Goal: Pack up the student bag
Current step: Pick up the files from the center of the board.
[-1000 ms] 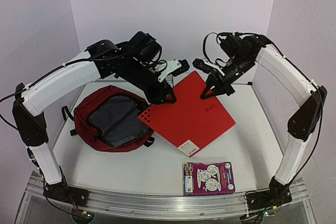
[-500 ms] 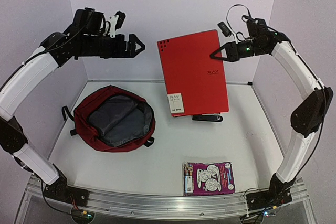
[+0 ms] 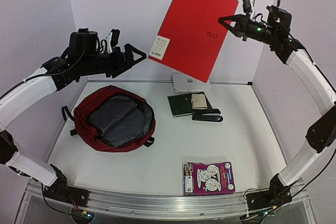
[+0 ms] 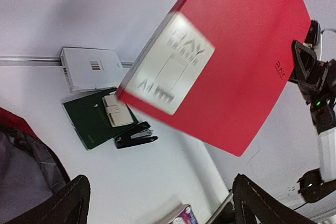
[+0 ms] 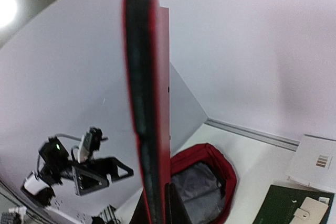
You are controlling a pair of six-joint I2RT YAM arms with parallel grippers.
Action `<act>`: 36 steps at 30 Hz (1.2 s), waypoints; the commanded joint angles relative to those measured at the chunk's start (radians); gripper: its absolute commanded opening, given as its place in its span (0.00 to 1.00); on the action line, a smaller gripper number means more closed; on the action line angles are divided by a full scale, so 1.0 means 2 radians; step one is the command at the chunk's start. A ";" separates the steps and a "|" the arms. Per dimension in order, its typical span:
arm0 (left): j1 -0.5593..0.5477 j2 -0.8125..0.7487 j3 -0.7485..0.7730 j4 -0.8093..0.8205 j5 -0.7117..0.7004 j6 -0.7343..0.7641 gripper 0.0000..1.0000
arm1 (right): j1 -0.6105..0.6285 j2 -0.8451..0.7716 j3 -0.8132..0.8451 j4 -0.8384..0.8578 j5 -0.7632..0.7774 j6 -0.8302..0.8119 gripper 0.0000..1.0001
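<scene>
My right gripper [image 3: 223, 23] is clamped tight on one edge of the red folder [image 3: 189, 30] and holds it tilted, high in the air in front of the back wall. My left gripper [image 3: 138, 56] has its jaws spread wide with nothing between them. It hangs in the air to the left of the folder, apart from it. The dark red bag [image 3: 113, 121] lies on the left side of the table [image 3: 247, 140], its mouth unzipped and grey lining showing.
</scene>
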 commanded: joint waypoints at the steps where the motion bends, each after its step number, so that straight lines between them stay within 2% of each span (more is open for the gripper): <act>1: -0.008 -0.016 -0.071 0.220 -0.006 -0.131 0.94 | 0.000 -0.038 -0.037 0.160 0.076 0.167 0.00; 11: -0.062 0.100 -0.034 0.380 0.002 -0.145 0.97 | 0.006 -0.082 -0.157 0.271 0.092 0.276 0.00; 15: -0.063 0.132 -0.018 0.405 0.011 -0.159 0.92 | 0.013 -0.096 -0.176 0.292 0.090 0.292 0.00; 17: -0.063 0.142 -0.016 0.431 0.017 -0.168 0.84 | 0.019 -0.104 -0.185 0.297 0.089 0.294 0.00; 19: -0.063 0.148 -0.010 0.441 0.024 -0.168 0.68 | 0.022 -0.111 -0.195 0.299 0.089 0.294 0.00; 22: -0.063 0.139 -0.016 0.446 0.024 -0.166 0.36 | 0.022 -0.120 -0.215 0.298 0.084 0.282 0.02; 23: -0.063 0.133 -0.022 0.446 0.023 -0.165 0.28 | 0.022 -0.123 -0.220 0.298 0.080 0.270 0.07; 26: -0.056 0.105 -0.044 0.423 0.026 -0.162 0.03 | 0.011 -0.133 -0.234 0.287 0.037 0.246 0.52; 28: -0.053 0.079 -0.052 0.386 0.032 -0.149 0.00 | -0.008 -0.137 -0.239 0.265 -0.005 0.226 0.74; 30: -0.053 0.047 -0.046 0.312 0.042 -0.119 0.00 | -0.037 -0.143 -0.244 0.236 -0.059 0.193 0.94; 31: -0.052 0.035 -0.038 0.267 0.048 -0.104 0.00 | -0.053 -0.147 -0.248 0.222 -0.083 0.176 0.98; 33: -0.052 0.009 -0.022 0.188 0.061 -0.074 0.00 | -0.083 -0.152 -0.243 0.154 -0.121 0.117 0.98; 36: -0.052 -0.033 -0.016 0.091 0.087 -0.034 0.00 | -0.105 -0.148 -0.197 -0.050 -0.148 -0.077 0.98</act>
